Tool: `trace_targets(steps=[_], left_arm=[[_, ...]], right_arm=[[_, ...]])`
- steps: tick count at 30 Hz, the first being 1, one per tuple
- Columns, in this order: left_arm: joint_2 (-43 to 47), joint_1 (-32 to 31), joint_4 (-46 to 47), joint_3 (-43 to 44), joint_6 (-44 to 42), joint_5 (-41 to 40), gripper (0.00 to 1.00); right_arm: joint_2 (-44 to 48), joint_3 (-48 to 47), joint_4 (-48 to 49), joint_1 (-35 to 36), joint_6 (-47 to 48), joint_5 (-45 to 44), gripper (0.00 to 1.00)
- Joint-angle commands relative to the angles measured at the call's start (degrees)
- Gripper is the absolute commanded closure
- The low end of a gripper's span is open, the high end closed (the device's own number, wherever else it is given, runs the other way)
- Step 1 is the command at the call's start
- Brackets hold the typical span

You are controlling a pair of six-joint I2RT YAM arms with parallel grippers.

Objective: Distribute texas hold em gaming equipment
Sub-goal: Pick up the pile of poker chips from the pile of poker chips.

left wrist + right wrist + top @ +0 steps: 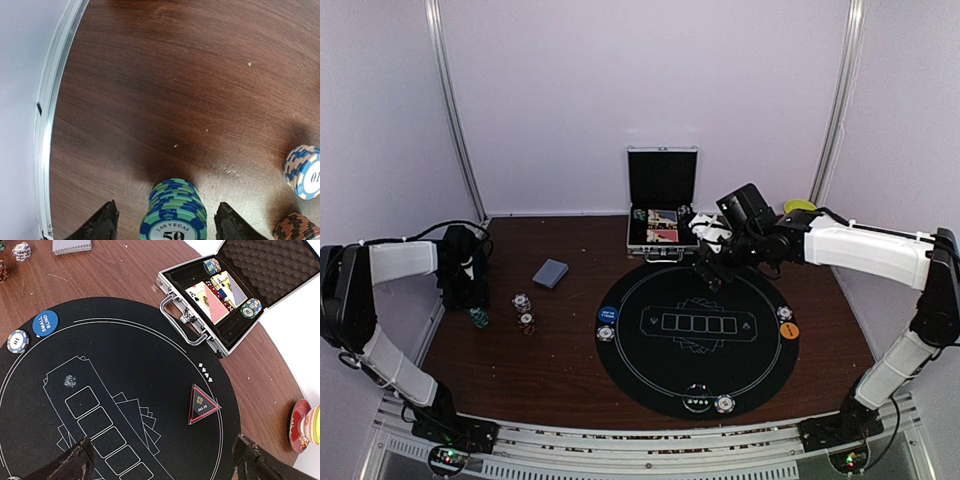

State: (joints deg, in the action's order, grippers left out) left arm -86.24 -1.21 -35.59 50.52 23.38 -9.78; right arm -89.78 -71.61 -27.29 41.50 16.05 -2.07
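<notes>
A teal poker chip stack stands on the brown table between my left gripper's open fingers, with gaps on both sides; it also shows in the top view. A white-blue chip and a red chip stack lie to its right. The grey-blue card deck lies further right. My right gripper is open and empty above the black mat, near a triangular all-in marker. A blue button, an orange button and a black-and-white button lie on the mat, each with a chip beside it.
The open silver case holds cards and chips at the back of the table. A cup on a red saucer sits at the right. A metal rail runs along the table's left edge, near my left gripper.
</notes>
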Motion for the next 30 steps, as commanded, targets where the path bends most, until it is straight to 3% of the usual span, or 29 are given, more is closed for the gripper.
trace_targets(steps=[1,30], left_arm=[[-0.64,0.6,1.76,-0.77,-0.82,0.95,0.33],[1.3,0.67,2.32,-1.65,-0.96,1.91,0.6]], right_arm=[[1.97,0.95,1.21,0.42,-0.49,-1.83,0.02],[1.89,1.11,1.4,0.47,-0.59,-2.56,0.02]])
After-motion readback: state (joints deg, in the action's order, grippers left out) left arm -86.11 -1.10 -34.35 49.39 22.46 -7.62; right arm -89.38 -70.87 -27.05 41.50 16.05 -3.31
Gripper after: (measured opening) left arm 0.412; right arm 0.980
